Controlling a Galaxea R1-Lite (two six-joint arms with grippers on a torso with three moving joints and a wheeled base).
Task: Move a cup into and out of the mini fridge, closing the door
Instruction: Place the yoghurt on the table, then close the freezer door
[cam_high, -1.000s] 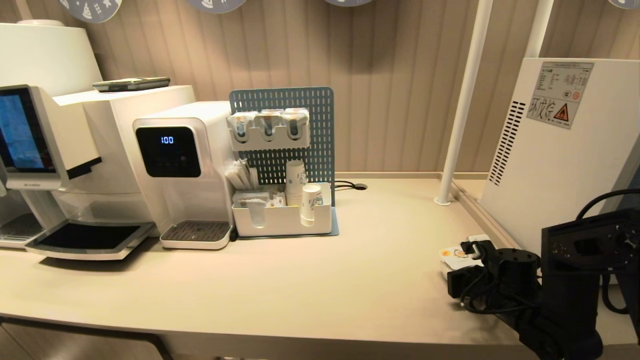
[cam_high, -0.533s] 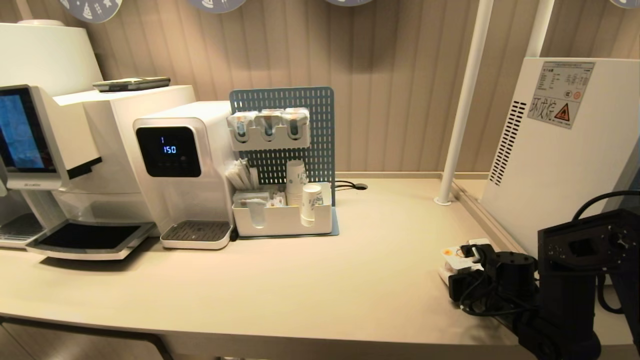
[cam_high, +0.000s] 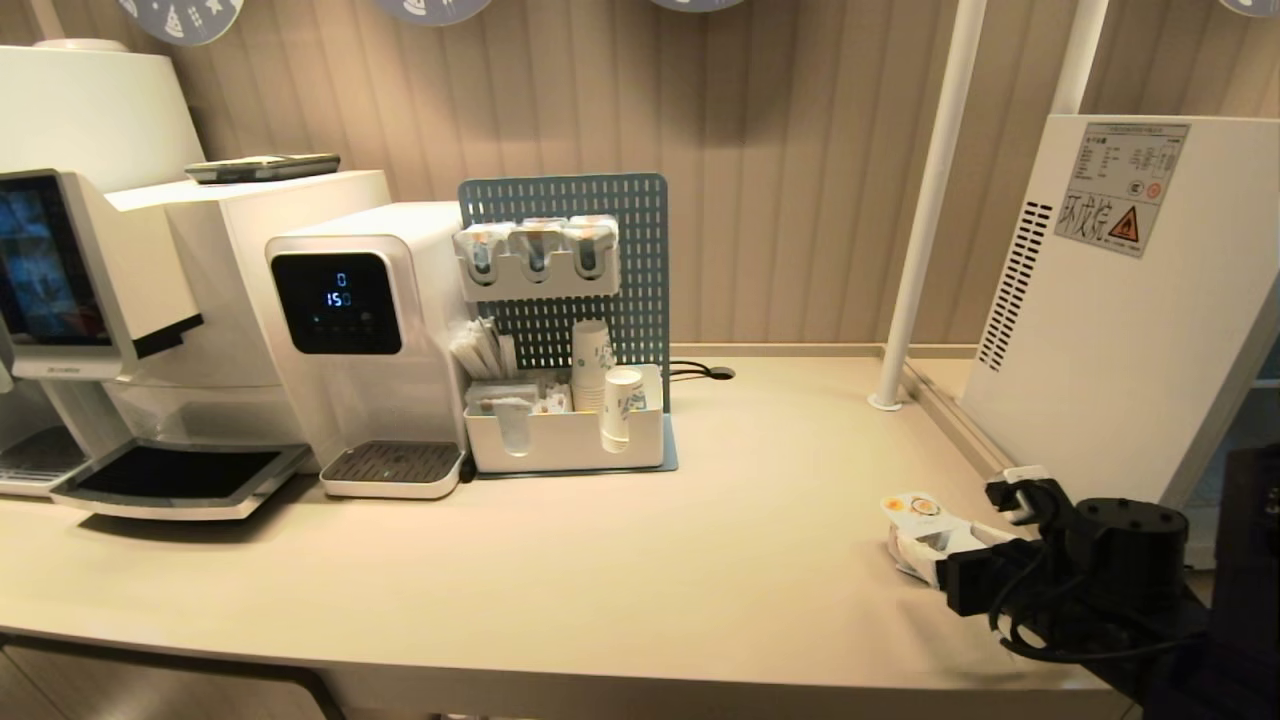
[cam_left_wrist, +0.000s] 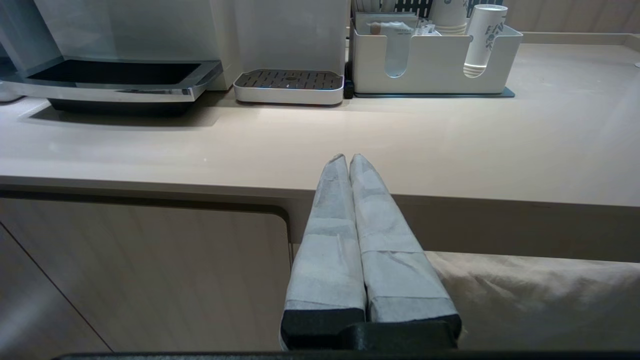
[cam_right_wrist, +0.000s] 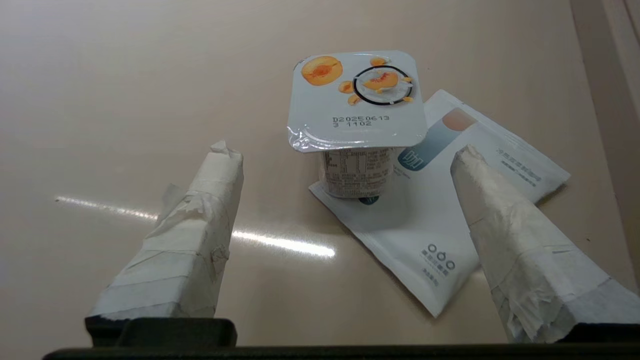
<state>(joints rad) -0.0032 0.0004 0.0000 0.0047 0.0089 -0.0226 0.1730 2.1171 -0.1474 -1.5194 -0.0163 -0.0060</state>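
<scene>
right gripper (cam_right_wrist: 345, 160) spread wide, nothing held, fingers (cam_right_wrist: 200, 220) clear on either side of the cup (cam_right_wrist: 356, 125). cup upright on a white packet (cam_right_wrist: 440, 220) on the counter (cam_high: 600, 560), near the mini fridge (cam_high: 1130, 330). best pull straight back, no lid snag. left gripper (cam_left_wrist: 348, 159) pressed together, parked by counter edge.

Water dispenser (cam_high: 365, 330), pegboard organiser (cam_high: 565, 300), paper cups (cam_high: 622, 405), sachet (cam_right_wrist: 450, 210) on counter (cam_high: 600, 560)

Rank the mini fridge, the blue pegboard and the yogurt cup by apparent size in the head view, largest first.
1. mini fridge
2. blue pegboard
3. yogurt cup, though nearest the camera, by far the smallest.
</scene>
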